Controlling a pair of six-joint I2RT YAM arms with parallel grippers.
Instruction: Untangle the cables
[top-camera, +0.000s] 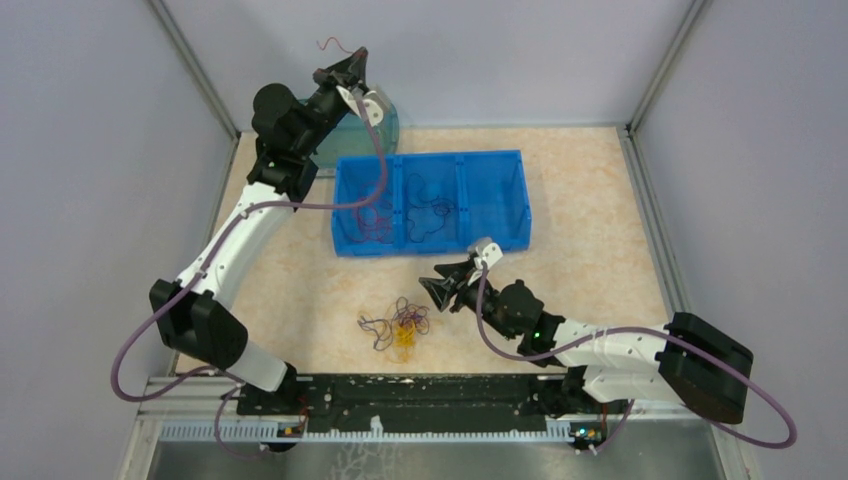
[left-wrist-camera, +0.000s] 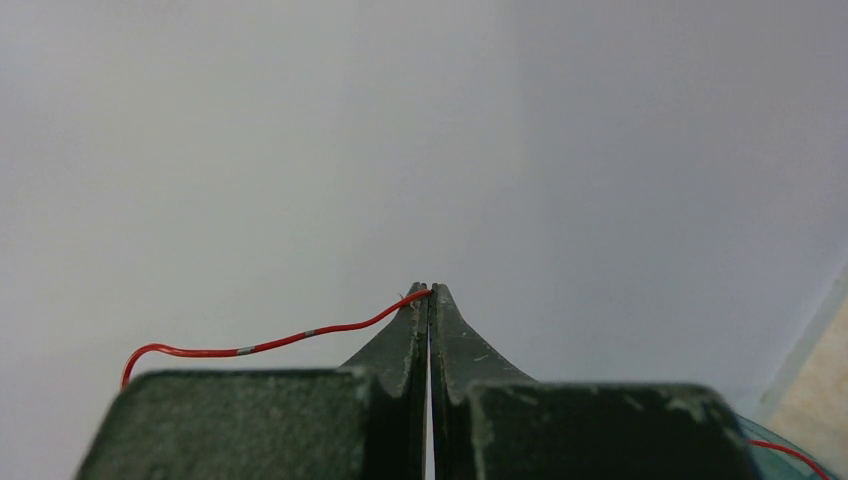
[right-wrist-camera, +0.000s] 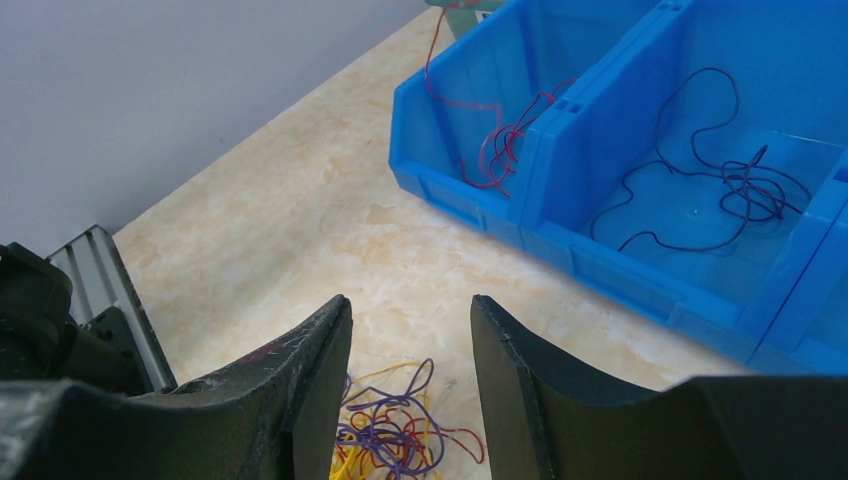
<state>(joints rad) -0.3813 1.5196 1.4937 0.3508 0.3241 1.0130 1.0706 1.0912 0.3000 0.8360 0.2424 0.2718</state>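
Observation:
A small clump of red, purple and yellow cables (top-camera: 398, 326) lies on the table in front of the blue bin; in the right wrist view the clump (right-wrist-camera: 400, 435) lies below the jaws. My left gripper (top-camera: 345, 68) is raised high at the back left, shut on a thin red cable (left-wrist-camera: 280, 343) that trails off to its left. The red cable (top-camera: 335, 45) curls above the fingers in the top view. My right gripper (top-camera: 437, 285) is open and empty, just right of the clump; its jaws stand apart.
A blue three-compartment bin (top-camera: 430, 200) stands mid-table. Its left compartment holds red cables (right-wrist-camera: 495, 140), its middle one dark purple cables (right-wrist-camera: 745, 185). A teal round dish (top-camera: 385, 125) sits behind the bin under my left gripper. Grey walls close in the sides.

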